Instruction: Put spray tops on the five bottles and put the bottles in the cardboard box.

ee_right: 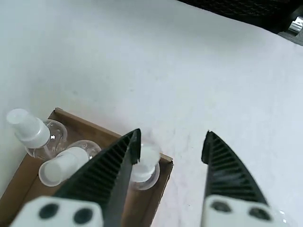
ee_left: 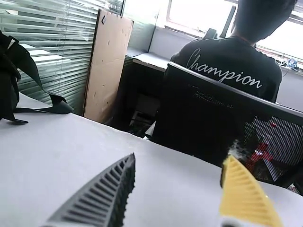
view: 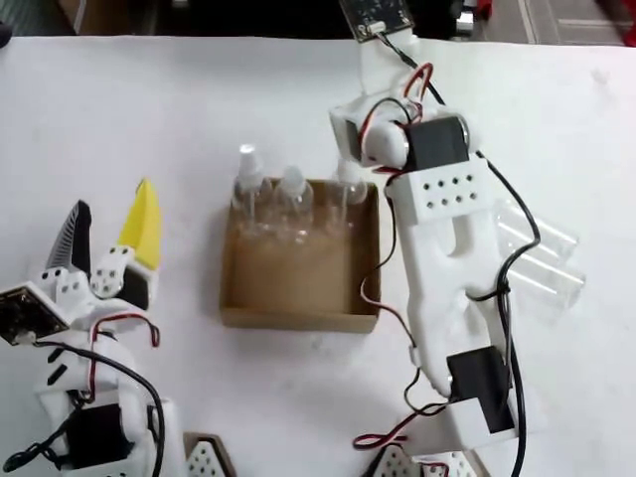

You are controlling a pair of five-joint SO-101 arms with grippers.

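Bottles (view: 293,199), three with spray tops on, are seen standing along the far wall of the cardboard box (view: 298,318). Right gripper (ee_right: 173,139) is held over the third, fingers apart; left gripper (view: 111,199) is parked wide open. Two more, likely the clear shapes (view: 545,260) on the table (view: 149,99), are judged left to do.

High view: overhead, looks down onto table (view: 149,119). Left wrist: low, looks across table. Right wrist: close over box (ee_right: 85,124), shared with high view.
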